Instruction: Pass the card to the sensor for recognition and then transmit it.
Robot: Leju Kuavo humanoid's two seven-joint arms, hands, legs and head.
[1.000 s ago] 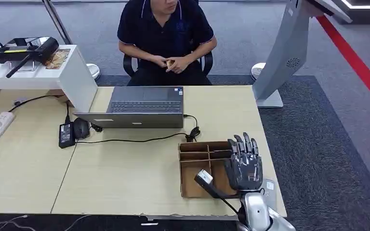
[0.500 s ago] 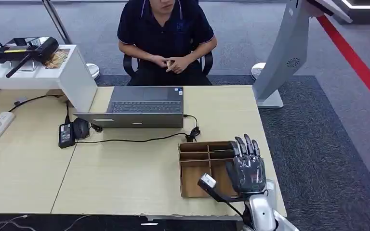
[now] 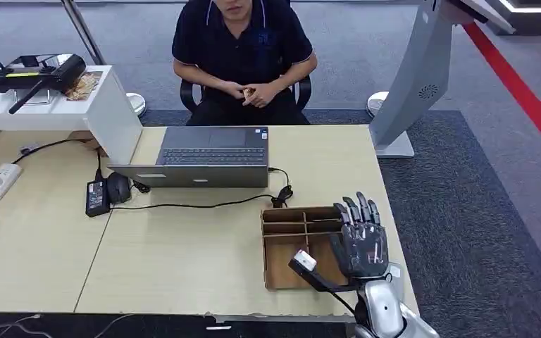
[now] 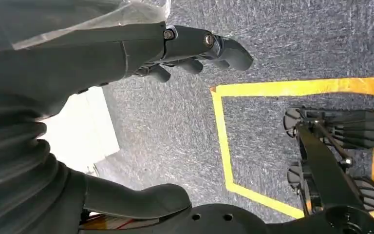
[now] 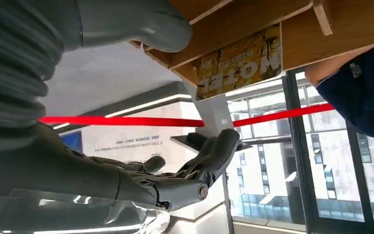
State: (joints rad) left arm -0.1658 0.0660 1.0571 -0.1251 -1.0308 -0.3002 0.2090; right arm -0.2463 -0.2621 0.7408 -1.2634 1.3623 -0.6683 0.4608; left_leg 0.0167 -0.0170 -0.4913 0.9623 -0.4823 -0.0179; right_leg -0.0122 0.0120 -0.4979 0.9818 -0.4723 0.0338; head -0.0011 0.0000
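**A:** Head view. What do you read at the near right of the tabletop (image 3: 183, 267)?

**B:** You see the right robot hand (image 3: 359, 243) raised with its back to the camera. Its fingers (image 3: 356, 211) point up and stand apart, and it holds nothing. It overlaps the right side of the wooden divider box (image 3: 285, 243); whether it touches the box you cannot tell from here. Farther back, an open laptop (image 3: 211, 158) faces a seated person (image 3: 243, 56) whose hands are folded. A mouse (image 3: 118, 186) and a power adapter (image 3: 97, 197) lie to the laptop's left.

**A:** Left wrist view?

**B:** You see the left robot hand (image 4: 78, 58) hanging above grey carpet (image 4: 175, 126) marked with a yellow line (image 4: 221, 141). Its thumb (image 4: 141, 200) is well apart from its loosely bent fingers, and it is empty.

**A:** Right wrist view. Where is the card?

**B:** The card (image 5: 238, 61) is yellow, printed "HOTEL" (the lettering reads reversed in this turned view). It lies inside a compartment of the wooden box, beside a partition. The right robot hand is spread, its thumb lies close to the box edge, and its fingers are clear of the card. A dark blue sleeve (image 5: 360, 92) shows at the picture's edge.
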